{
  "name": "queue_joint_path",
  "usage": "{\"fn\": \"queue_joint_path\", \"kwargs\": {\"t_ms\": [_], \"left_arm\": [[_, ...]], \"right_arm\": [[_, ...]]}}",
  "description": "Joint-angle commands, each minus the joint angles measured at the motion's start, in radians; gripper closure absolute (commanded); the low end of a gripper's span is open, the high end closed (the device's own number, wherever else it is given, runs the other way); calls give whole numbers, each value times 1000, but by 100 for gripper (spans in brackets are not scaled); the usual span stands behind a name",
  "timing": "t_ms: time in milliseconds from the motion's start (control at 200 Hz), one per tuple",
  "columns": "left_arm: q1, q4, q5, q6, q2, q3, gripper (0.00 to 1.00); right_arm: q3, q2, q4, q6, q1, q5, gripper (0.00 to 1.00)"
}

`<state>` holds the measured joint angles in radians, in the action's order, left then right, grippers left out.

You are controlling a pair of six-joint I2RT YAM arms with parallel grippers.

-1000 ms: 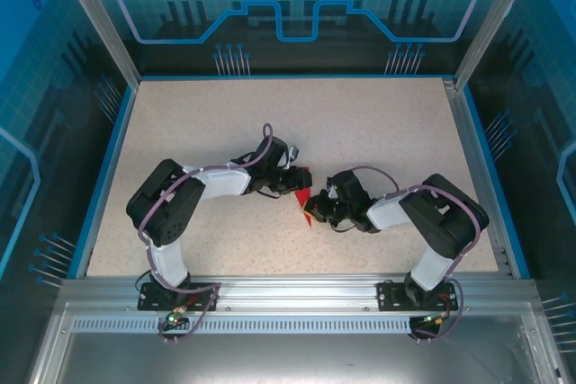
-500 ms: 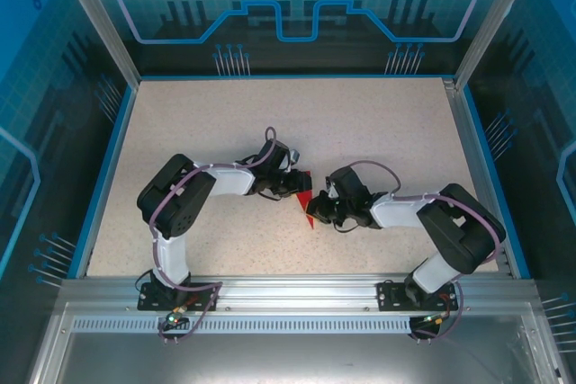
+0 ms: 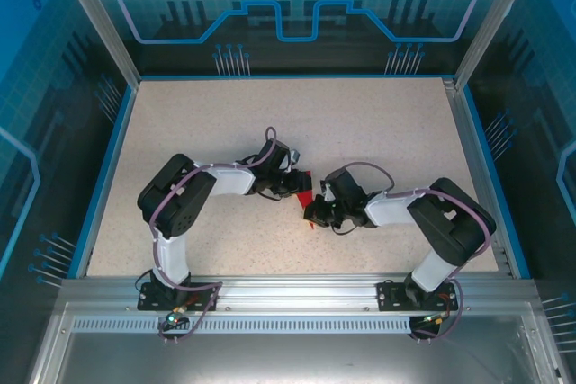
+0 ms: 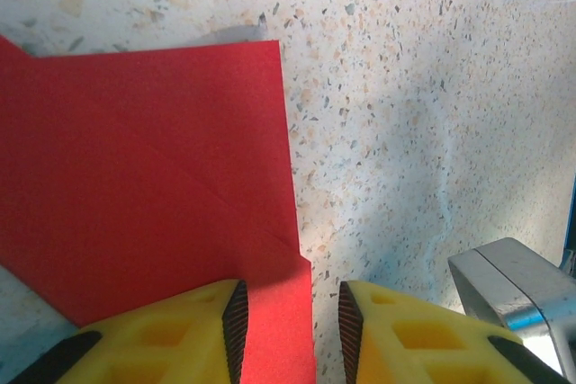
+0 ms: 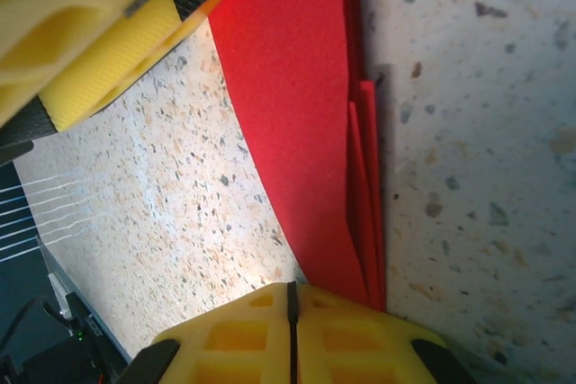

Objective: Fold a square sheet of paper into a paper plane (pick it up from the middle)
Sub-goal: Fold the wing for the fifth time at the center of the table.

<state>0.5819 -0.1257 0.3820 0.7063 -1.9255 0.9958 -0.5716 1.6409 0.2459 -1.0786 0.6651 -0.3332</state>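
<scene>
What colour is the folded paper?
The folded paper is plain bright red, clearest in the left wrist view.

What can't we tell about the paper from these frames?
Fold layout of the red paper: left wrist view, frame edge and left gripper cut it off.
Whether the right gripper pinches it: right wrist view, layers vanish behind its fingers.
Its outline: top view, both grippers cover most.

One folded red sheet of paper (image 4: 144, 177) on one table (image 3: 180, 123). Two grippers — left gripper (image 4: 288, 317) at its 10 o'clock, right gripper (image 5: 291, 296) at 4 o'clock.
</scene>
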Motion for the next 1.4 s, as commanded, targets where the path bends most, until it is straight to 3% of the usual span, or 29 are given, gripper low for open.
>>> {"fn": "queue_joint_path", "kwargs": {"t_ms": [0,535,800,1030,1396], "left_arm": [[5,53,-32,-18,-55,3,66],[5,58,-32,-17,-72,8,67],[4,58,-26,-19,-64,4,67],[6,58,-20,-17,-64,7,67],[5,67,-20,-24,-66,17,67]], "right_arm": [[55,6,-81,14,4,-17,92],[128,-90,-142,29,10,-33,92],[53,-180,-165,57,17,-34,90],[-16,-78,-163,75,31,-21,90],[145,-37,-66,54,-3,-60,90]]}}
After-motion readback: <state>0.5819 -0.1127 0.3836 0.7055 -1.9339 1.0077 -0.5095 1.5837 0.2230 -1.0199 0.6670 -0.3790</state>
